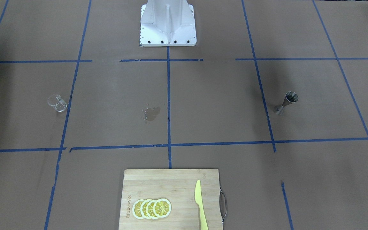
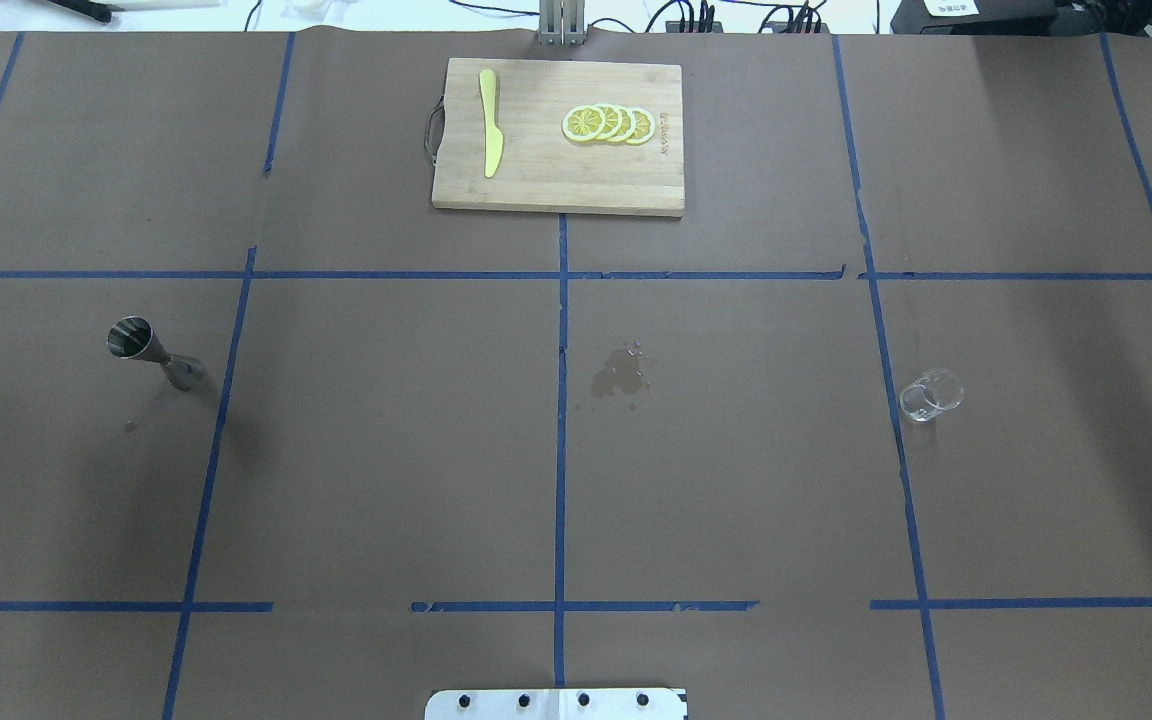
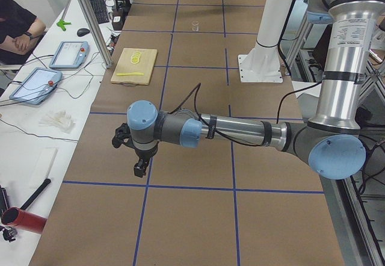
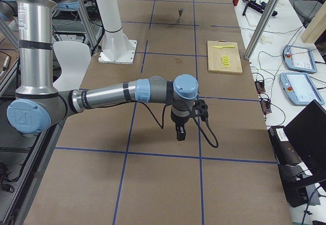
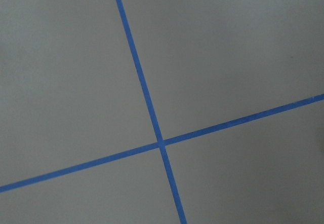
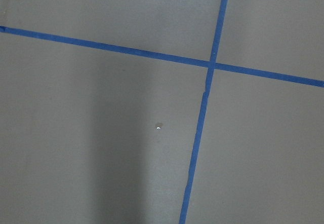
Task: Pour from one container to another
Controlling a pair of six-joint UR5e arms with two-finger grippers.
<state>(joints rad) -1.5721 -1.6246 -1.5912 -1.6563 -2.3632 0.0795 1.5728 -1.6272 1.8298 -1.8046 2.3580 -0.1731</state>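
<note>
Tbl (image 2: 386,450) w/ jigger (image 2: 151,352), glass (image 2: 931,395), board (image 2: 536,175), spill (image 2: 621,372).

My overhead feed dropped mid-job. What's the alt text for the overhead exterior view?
A metal jigger stands at the left of the table and a clear glass at the right, with a wet stain between them. At the far edge, a cutting board holds a yellow knife and lemon slices; no arm shows.

Wooden cutting board (image 2: 556,160), metal handle at one end.
On it: four overlapping lemon slices (image 2: 608,123); yellow knife (image 2: 489,135) apart, nearer the handle. Wet stain (image 2: 621,372) well off the board.
</note>
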